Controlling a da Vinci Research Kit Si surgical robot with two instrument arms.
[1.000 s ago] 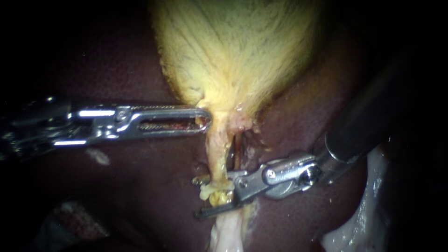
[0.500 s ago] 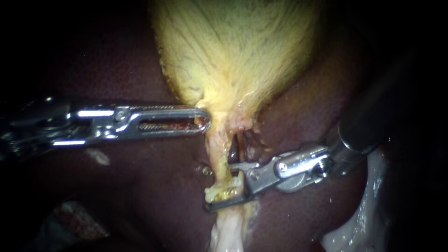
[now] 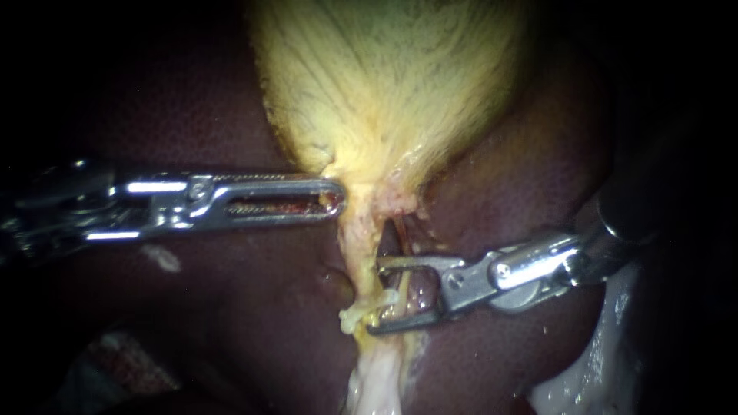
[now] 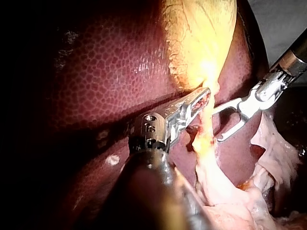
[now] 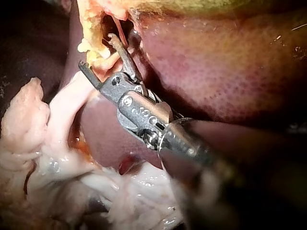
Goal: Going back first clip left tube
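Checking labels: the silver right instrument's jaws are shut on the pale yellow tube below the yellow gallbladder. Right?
No. The silver right instrument has its jaws open, not shut on the pale yellow tube below the yellow gallbladder; the endoscope view shows the gap.

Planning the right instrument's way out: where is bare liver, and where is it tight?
Bare dark-red liver lies below the silver left instrument and between the yellow gallbladder and the silver right instrument. Crowded around the pale tube.
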